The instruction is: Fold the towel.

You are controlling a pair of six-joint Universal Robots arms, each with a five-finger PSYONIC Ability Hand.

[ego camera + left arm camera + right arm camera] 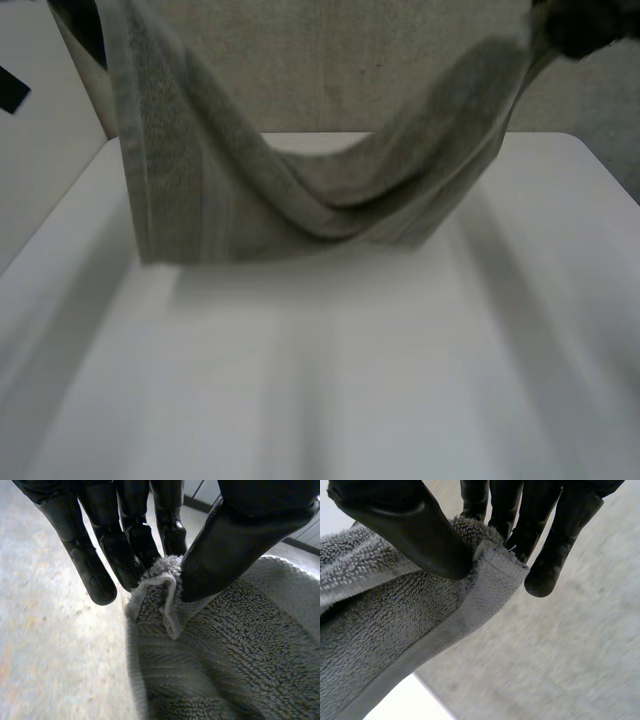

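A grey towel point(300, 190) hangs in the air above the white table point(320, 380), sagging in the middle between its two raised corners. My left hand point(235, 540) pinches one corner of the towel point(165, 587) between thumb and fingers. My right hand point(420, 530) pinches the other corner of the towel point(490, 565) the same way. In the head view the right hand point(585, 25) shows as a dark shape at the towel's upper right end, and the towel's left side drops in a long flap to just above the table.
The table's far edge point(540, 135) lies behind the towel, with grey floor point(330, 70) beyond it. A dark object point(12, 92) sits off the table at the far left.
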